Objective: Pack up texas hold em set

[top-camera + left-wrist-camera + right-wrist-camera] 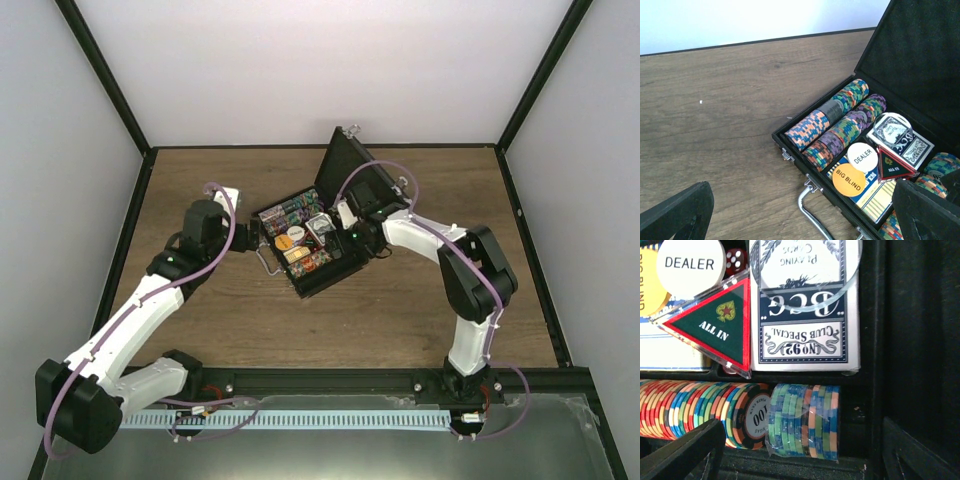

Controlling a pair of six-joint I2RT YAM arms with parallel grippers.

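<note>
- Left jaws, dark shapes cut off at the bottom corners of their wrist view, stand wide apart and grip nothing. The right jaws look the same in their own view.
- Right wrist view, close inside the black case (pixel 912 340): one blue-backed card deck (pixel 805 335) with a clear round disc (pixel 805 270) lying on it.
- Beside the deck sit one triangular "ALL IN" marker (pixel 715 330) and one white "DEALER" button (pixel 690 262). One red die (pixel 735 260) is half hidden behind them.
- Below is one row of chips (pixel 690 410) on edge, then one plastic-wrapped stack (pixel 802 420) of green and blue chips.
- Only a sliver of the orange "BIG BLIND" button (pixel 848 179) shows there; the left wrist view shows it whole.
- Left wrist view also shows the raised lid (pixel 920 60) and two full chip rows. Further rows are cut off at the right, and the silver handle (pixel 810 212) is cut by the lower edge.
- Top view: the case lies open mid-counter (pixel 400 320) between the left arm (pixel 150 295) and right arm (pixel 470 270). Its contents are too small to read.
</note>
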